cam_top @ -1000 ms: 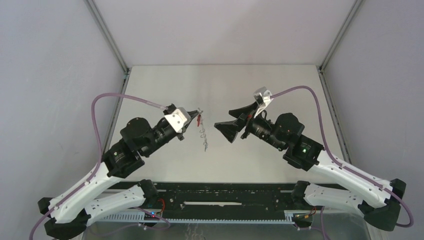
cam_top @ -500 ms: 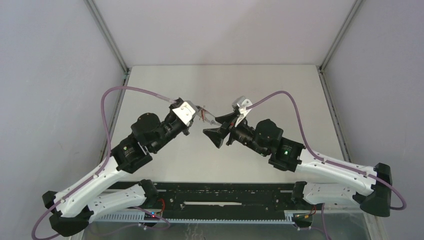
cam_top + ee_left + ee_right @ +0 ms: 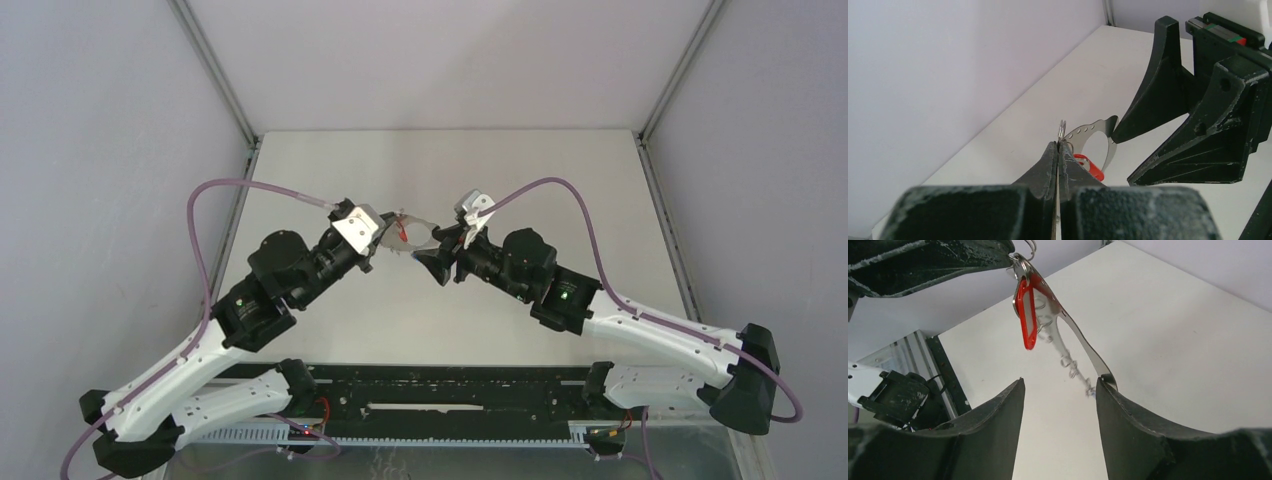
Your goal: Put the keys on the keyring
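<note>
My left gripper (image 3: 1058, 146) is shut on the small loop at the top of the keyring (image 3: 1094, 128), a thin grey metal band with holes along its rim. It holds the ring in the air over the table's middle (image 3: 416, 238). A red plastic tag (image 3: 1027, 315) hangs from the keyring (image 3: 1082, 346) just beside the left fingertips; the same tag (image 3: 1090, 168) shows in the left wrist view. My right gripper (image 3: 1059, 382) faces the left one, open, its jaws at the ring's far end. One right fingertip (image 3: 1104, 385) touches the band's edge.
White tabletop (image 3: 520, 180) enclosed by grey walls on three sides. The arms' black base rail (image 3: 440, 395) runs along the near edge. Purple cables (image 3: 560, 190) arch above both arms.
The right arm has moved a little inward and down. The keyring swung from hanging down to reaching toward the right gripper. The right jaws have narrowed.
</note>
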